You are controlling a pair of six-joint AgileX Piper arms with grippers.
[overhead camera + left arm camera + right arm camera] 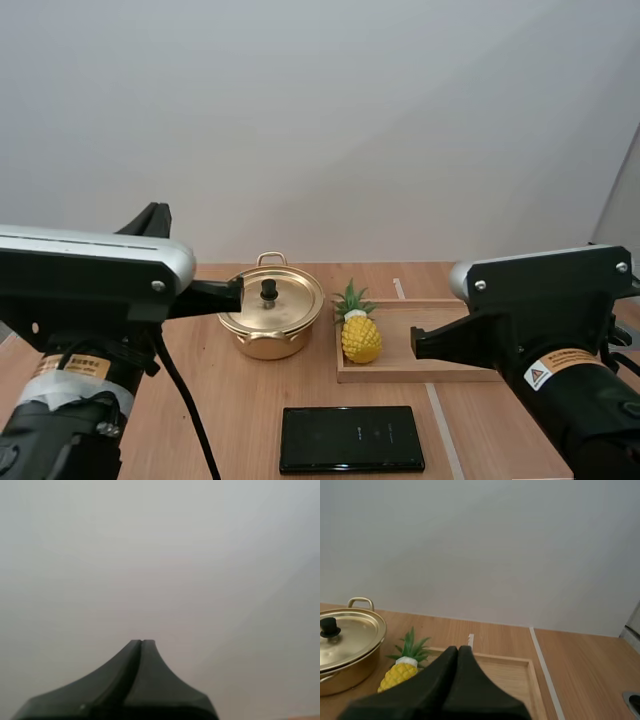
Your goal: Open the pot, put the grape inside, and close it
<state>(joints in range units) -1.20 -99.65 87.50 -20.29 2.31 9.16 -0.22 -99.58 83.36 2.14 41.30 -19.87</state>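
Left gripper (142, 642): fingers pressed together into one dark wedge, nothing between them. In the high view its tip points forward at the wall, high up and left of the pot. It touches nothing. The lid knob (268, 290) lies far below the tip, on the side toward the other arm. My read: moving high above the table, away from the pot, with the lid already back on.

Right gripper (458, 648): also closed flat, empty, raised over the near part of the wooden tray (450, 374). The pineapple (361, 338) lies to the left of its tips and well below them, on the tray end toward the pot, leaves pointing away from the gripper. The pot is beyond the pineapple and further off. The fruit here is a pineapple, not the grape named in the task. Likely this arm is moving back, its work done.

The pot stands upright on the table (240, 420), lid seated, loop handle on the far side from both grippers. Already opened and closed again.

A black flat slab (351, 438), phone-like, lies on the table nearer the arm bases than either gripper, apart from pot and tray. Faint marks on its face, unreadable.

Writing: yellow warning labels on the right arm (556, 366) and left arm (75, 362), print too small to read. No brand on the pot that I can make out
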